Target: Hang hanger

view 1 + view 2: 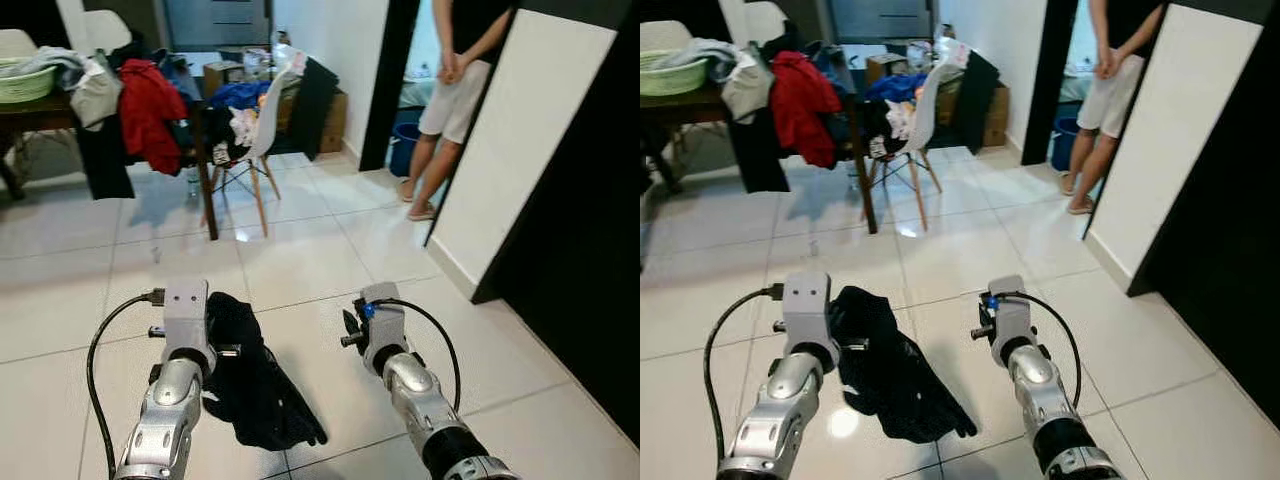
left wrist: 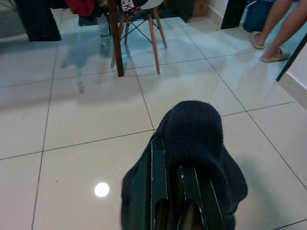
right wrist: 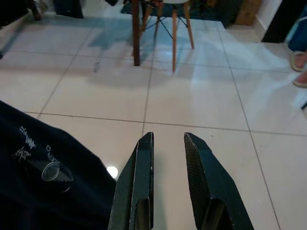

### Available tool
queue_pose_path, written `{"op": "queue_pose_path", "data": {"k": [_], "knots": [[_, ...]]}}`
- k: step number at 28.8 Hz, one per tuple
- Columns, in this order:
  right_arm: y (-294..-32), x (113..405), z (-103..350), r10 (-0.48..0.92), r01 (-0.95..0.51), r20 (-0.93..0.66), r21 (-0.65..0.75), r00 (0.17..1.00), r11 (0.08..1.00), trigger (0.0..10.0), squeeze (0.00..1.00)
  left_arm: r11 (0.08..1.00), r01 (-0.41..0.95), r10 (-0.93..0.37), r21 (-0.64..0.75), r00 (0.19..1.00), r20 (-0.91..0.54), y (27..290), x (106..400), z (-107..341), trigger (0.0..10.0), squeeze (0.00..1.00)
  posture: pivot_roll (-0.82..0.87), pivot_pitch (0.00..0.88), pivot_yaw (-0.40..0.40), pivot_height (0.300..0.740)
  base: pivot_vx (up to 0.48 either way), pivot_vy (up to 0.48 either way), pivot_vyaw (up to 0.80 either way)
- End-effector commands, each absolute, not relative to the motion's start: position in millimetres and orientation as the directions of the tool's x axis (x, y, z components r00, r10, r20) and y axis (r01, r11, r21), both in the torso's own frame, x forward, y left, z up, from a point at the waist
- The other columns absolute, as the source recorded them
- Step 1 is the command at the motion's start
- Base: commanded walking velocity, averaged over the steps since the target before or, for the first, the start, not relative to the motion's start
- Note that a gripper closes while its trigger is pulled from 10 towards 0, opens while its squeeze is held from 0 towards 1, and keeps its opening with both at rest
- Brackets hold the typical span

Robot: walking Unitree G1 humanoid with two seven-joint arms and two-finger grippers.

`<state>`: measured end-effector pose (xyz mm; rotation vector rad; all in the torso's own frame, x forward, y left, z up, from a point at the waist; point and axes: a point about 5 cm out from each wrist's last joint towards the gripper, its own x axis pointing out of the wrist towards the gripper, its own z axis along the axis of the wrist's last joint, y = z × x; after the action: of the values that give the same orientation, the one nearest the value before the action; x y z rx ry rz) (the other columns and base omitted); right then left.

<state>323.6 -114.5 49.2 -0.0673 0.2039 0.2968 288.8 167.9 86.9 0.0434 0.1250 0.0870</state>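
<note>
The left gripper [image 2: 175, 191] is held low in front of the robot over the white tiled floor [image 1: 300, 260], and a dark garment [image 1: 255, 380] is draped over its black fingers [image 2: 158, 187]; the cloth covers the tips, with the fingers lying close together under it, so whether they pinch the fabric cannot be told. In the head views the garment hangs from the left wrist down between the two arms. No hanger can be made out under the cloth. The right gripper [image 3: 168, 163] is held beside it at about the same height, its two fingers [image 3: 139, 191] parted by a narrow gap and holding nothing; a fold of the dark garment with a small pale print lies just beside it in the right wrist view. Ahead stands a dark table [image 1: 205, 180] piled with clothes, a red garment [image 1: 150, 110] hanging over its edge, and a green basket [image 1: 25, 82] at its far left. A white chair [image 1: 262, 130] with wooden legs stands next to the table. To the right a person [image 1: 455, 90] in light shorts stands in a doorway, hands clasped, near a white wall section next to a dark panel.
</note>
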Motion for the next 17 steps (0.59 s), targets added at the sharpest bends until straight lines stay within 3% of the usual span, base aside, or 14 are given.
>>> {"op": "queue_pose_path", "data": {"k": [1, 11, 17], "knots": [[-114.5, 324.0, 49.7, 0.285, -0.297, -0.203, -0.028, 0.937, 0.955, 10.0, 0.00, 0.996, -0.068, 0.072, 0.051, 0.994, -0.078, 165.3, 288.8, 95.4, 10.0, 0.00, 0.08, 0.000, -0.042, 0.740, 0.000, 0.000, 0.00], [-111.7, 323.7, 50.5, 0.307, -0.320, -0.197, -0.035, 0.931, 0.947, 10.0, 0.00, 0.996, -0.077, 0.080, 0.045, 0.995, -0.065, 164.9, 290.5, 98.5, 10.0, 0.00, 0.08, 0.000, -0.036, 0.740, 0.000, 0.000, 0.00], [-105.7, 322.1, 51.4, 0.356, -0.375, -0.188, -0.078, 0.915, 0.924, 10.0, 0.00, 0.997, -0.078, 0.080, 0.028, 0.995, -0.061, 164.7, 292.4, 101.2, 10.0, 0.00, 0.08, 0.000, -0.035, 0.740, 0.332, 0.000, 0.44]]}}
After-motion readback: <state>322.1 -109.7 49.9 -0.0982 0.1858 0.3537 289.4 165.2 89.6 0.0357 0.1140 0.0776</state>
